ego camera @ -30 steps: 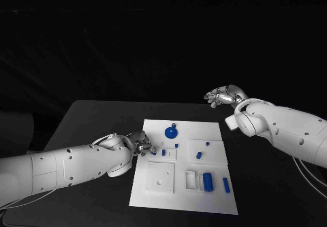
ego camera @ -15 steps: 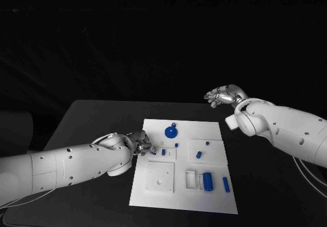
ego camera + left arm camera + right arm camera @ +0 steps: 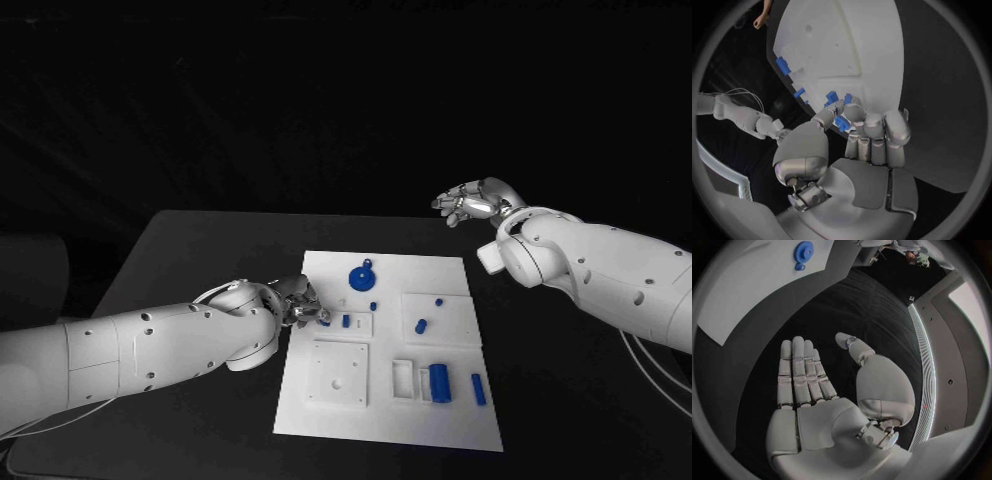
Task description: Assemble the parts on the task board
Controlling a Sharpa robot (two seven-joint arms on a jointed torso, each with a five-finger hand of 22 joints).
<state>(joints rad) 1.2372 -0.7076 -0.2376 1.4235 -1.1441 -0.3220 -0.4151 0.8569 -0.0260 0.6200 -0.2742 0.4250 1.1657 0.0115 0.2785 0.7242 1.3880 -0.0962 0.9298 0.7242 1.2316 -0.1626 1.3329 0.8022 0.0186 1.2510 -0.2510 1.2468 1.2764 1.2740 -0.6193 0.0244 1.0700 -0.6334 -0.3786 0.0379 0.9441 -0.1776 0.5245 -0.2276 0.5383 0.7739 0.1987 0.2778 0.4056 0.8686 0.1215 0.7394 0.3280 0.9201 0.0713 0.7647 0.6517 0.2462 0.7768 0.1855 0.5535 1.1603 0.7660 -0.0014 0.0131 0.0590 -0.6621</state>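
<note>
Worktop (image 3: 188, 250): black, matte, with a rounded far-left corner visible in the head view. Lying directly on it: one task board (image 3: 325, 425), a white rectangular plate, flat, near the middle, its long sides running away from the robot and its edges slightly askew to the worktop's. The board's near edge lies close to the worktop's near side; bare black surface shows to its left, to its right and beyond its far edge. Anything else resting on the dark surface would probably be hard to make out against it.
</note>
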